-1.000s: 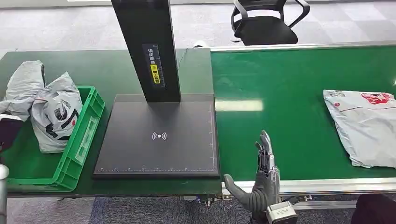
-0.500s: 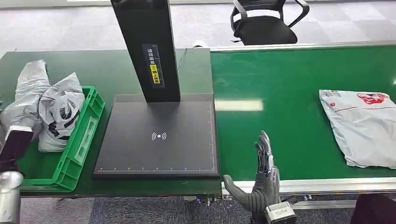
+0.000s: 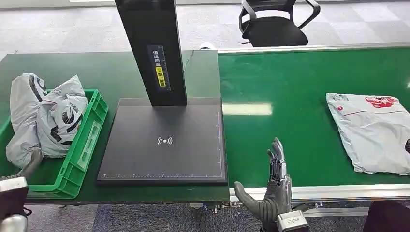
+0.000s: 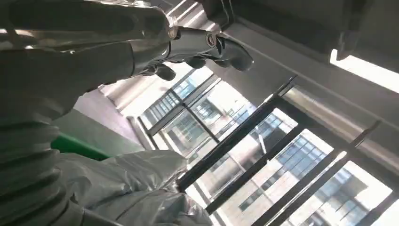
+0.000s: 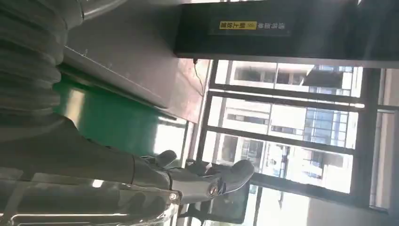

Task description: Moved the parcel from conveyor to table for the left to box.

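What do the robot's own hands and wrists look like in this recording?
The right hand has a thick grey thumb, slim dark metallic fingers and a silver wrist block. Wrist views show a grey ribbed cover behind each hand. The left hand looks grey above a dark wrist piece.

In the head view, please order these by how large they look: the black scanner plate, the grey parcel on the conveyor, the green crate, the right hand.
1. black scanner plate
2. green crate, though cut off by the frame edge
3. grey parcel, close to the crate, so this order is unsure
4. right hand
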